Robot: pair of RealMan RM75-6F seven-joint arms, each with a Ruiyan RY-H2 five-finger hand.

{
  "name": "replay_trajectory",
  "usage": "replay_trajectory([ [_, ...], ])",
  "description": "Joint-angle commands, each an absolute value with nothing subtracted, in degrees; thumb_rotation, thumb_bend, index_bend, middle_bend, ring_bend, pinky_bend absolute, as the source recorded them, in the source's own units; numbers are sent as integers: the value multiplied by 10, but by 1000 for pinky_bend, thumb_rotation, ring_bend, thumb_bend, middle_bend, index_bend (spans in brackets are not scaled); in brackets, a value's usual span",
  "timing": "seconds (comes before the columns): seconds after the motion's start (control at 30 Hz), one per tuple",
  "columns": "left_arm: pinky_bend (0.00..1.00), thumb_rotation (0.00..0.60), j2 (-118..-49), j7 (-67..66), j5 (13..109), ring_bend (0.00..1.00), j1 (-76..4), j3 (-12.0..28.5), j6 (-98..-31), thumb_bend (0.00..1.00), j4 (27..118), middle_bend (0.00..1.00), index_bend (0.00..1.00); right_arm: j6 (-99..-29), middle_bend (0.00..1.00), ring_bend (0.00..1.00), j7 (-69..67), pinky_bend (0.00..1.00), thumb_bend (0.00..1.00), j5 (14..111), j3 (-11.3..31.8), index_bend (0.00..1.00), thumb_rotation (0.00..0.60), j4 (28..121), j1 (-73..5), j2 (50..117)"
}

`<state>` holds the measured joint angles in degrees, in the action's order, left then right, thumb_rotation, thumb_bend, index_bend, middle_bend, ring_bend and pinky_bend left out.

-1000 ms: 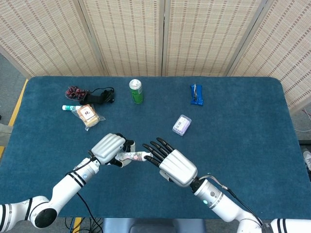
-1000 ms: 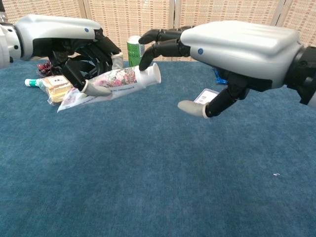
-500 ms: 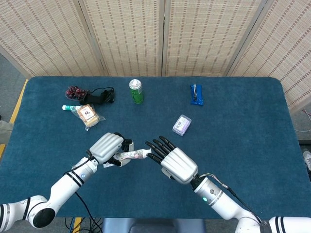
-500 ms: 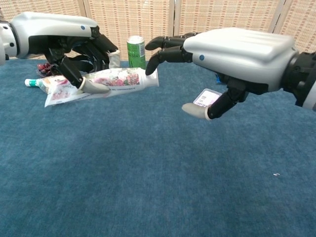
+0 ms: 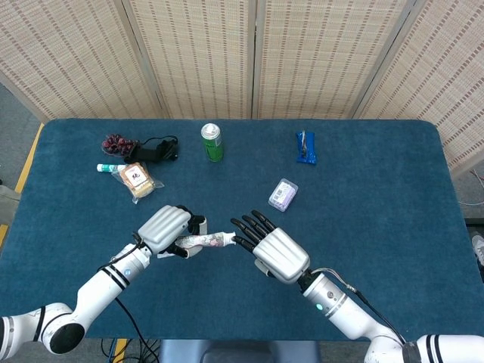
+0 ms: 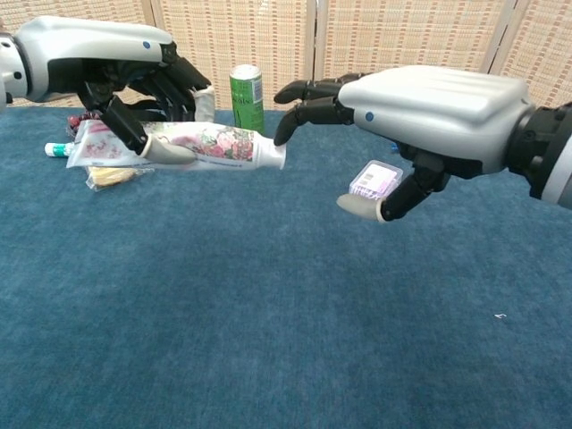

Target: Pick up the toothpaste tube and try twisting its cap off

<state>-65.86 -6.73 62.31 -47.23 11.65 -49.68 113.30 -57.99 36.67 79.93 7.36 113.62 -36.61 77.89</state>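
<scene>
Near the front middle of the blue table (image 5: pixel 378 249), the left hand (image 5: pixel 165 229) grasped the toothpaste tube (image 6: pixel 192 143) around its body and held it clear of the cloth, lying roughly level with the white cap (image 6: pixel 273 154) pointing toward 3 o'clock. Fingers held the far side of the tube and the thumb pressed it from the near side, as the chest view showed. At 3 o'clock of the cap, the right hand (image 6: pixel 429 103) hung in the air with its dark fingertips (image 6: pixel 295 89) just beside the cap, spread and slightly curled, thumb hanging down apart from them; released, nothing in it. Whether a fingertip touched the cap could not be told. In the head view the tube (image 5: pixel 203 241) bridged the gap between the left hand and the right hand (image 5: pixel 278 253). At 12 o'clock of the hands a green can (image 5: pixel 212 142) stood upright. At 10 o'clock lay a wrapped sandwich (image 5: pixel 136 180), a small white-and-green tube (image 5: pixel 110 168), a dark red cluster (image 5: pixel 116 141) and a black object (image 5: pixel 157 150). At 1 o'clock of the hands sat a small clear box (image 5: pixel 283 194), and farther out a blue packet (image 5: pixel 305 147). Beyond the table's far edge stood woven folding screens (image 5: pixel 249 53).
</scene>
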Motion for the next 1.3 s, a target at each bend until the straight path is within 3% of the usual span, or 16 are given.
replay_trajectory([
  [0.03,311,600,-657,-65,624,487,-473,116,-497,380,1135,657,568,-581,20,0,366,0,305,796,73,228,600,1135,-368,779],
  [1.3,320,600,-637,-44,625,491,-477,117,-495,379,1150,664,573,-588,20,0,353,0,305,760,57,228,600,1095,-387,796],
])
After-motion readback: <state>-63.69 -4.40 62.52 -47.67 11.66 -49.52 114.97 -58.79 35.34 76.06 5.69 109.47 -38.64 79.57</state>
